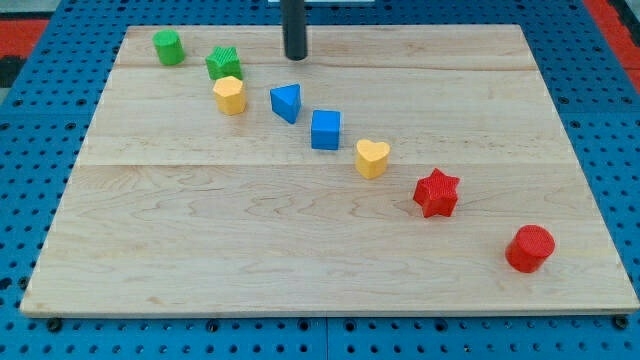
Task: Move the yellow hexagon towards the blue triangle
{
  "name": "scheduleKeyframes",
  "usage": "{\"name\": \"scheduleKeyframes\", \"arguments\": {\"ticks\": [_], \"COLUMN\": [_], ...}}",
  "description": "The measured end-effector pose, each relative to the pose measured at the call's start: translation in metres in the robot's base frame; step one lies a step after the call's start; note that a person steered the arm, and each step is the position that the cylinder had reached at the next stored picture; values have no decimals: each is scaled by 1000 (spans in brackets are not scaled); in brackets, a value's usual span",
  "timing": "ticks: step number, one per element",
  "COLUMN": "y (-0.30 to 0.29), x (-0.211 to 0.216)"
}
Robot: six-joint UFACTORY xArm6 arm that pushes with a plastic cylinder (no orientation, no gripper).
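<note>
Pale grained wooden board (pixel 330 250), matt ridged plastic red star (pixel 437 193), blue pegboard (pixel 30 180)

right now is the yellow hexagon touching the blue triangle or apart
Apart: bare wood shows between the yellow hexagon and the blue triangle.

The board (pixel 330 250) is pale wood with faint grain, on a blue pegboard (pixel 40 150) dotted with holes. The hexagon (pixel 229 95) and heart (pixel 372 158) are yellow; the triangle (pixel 286 102) and cube (pixel 325 130) blue; the star (pixel 436 193) and cylinder (pixel 529 248) red; two blocks (pixel 168 47) (pixel 223 63) green. My tip (pixel 295 57) is dark.
</note>
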State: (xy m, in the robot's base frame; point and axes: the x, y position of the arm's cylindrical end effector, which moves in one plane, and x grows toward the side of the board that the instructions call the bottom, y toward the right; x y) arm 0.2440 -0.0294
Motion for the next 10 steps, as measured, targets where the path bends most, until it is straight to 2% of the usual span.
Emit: {"name": "scheduleKeyframes", "arguments": {"ticks": [1,2,3,4,6,7,8,9,10], "y": [0,52,79,64,17,-29,-54,-97,-118], "x": [4,22,60,111,119,127,170,187,128]}}
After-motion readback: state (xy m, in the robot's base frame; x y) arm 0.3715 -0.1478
